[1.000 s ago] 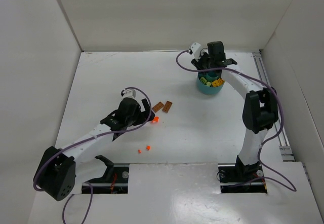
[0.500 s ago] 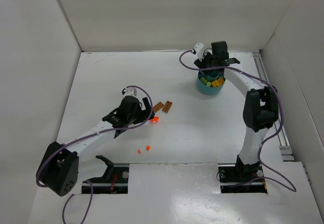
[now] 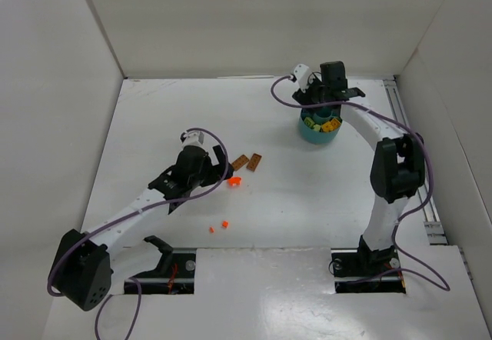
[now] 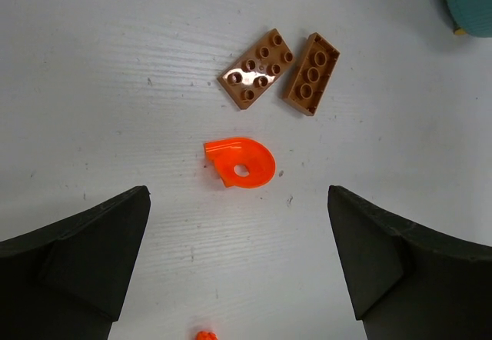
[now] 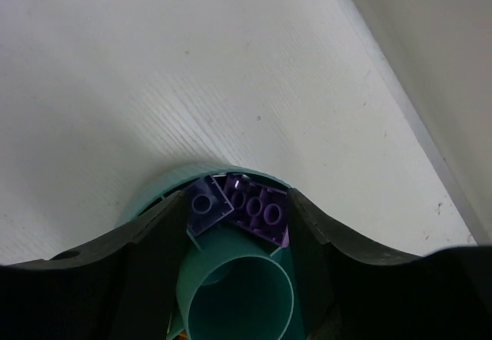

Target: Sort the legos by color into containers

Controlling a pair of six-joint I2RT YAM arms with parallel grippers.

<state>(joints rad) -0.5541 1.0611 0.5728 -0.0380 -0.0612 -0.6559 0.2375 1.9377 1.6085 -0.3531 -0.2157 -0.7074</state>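
The teal dish (image 3: 319, 130) stands at the back right with yellow-orange and green legos in its compartments. My right gripper (image 3: 320, 110) hangs open just over it. In the right wrist view its jaws (image 5: 234, 205) stand either side of two purple legos (image 5: 257, 209) lying in the dish's far compartment (image 5: 165, 190). My left gripper (image 3: 224, 173) is open and empty, low over the table. An orange rounded lego (image 4: 240, 163) lies just ahead of its jaws (image 4: 237, 195). Two brown legos (image 4: 257, 68) (image 4: 310, 74) lie beyond it.
Two tiny orange legos (image 3: 224, 224) (image 3: 211, 230) lie near the front of the table; one shows at the bottom edge of the left wrist view (image 4: 204, 335). White walls enclose the table on three sides. The dish rim shows at the left wrist view's top right corner (image 4: 470, 5).
My left arm has risen slightly, still over the orange lego. My right wrist has turned a little over the dish.
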